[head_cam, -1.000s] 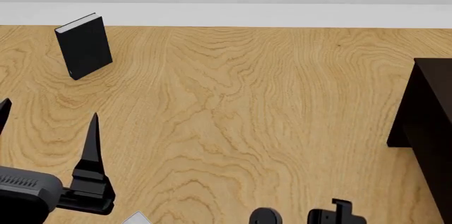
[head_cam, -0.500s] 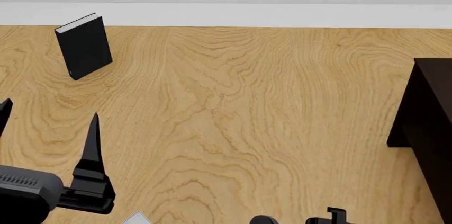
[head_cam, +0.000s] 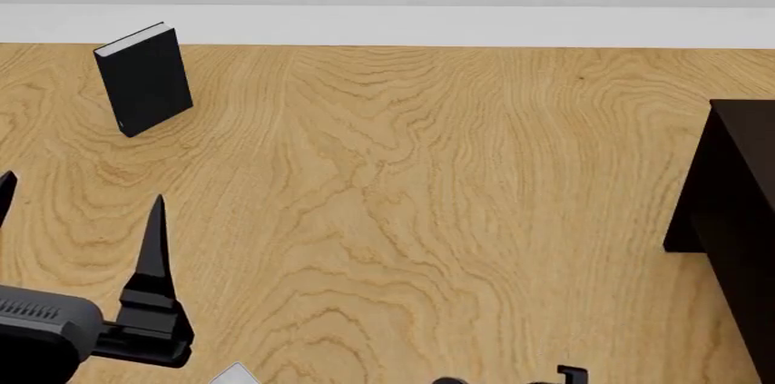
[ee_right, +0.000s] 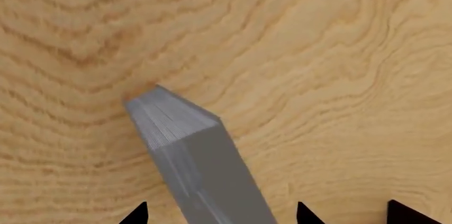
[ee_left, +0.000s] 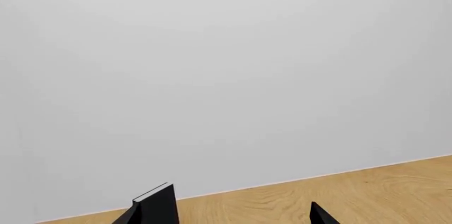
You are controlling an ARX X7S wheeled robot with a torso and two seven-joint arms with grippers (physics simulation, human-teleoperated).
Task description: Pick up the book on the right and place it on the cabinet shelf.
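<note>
Low in the right wrist view, the right gripper (ee_right: 219,214) straddles the upright grey book (ee_right: 194,155) on the wooden table (ee_right: 339,75), fingertips apart. At the head view's lower left, the left gripper (head_cam: 75,221) hangs spread; dark cabinet (head_cam: 732,211) at right edge, black book (head_cam: 145,77) upper left.

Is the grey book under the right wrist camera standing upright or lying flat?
Upright. The grey book stands on end on the wooden floor, its top page edges facing the camera, between the open jaws of the right gripper.

Grey book (ee_right: 205,166); black book (head_cam: 145,80); wood-grain table (head_cam: 412,184).
</note>
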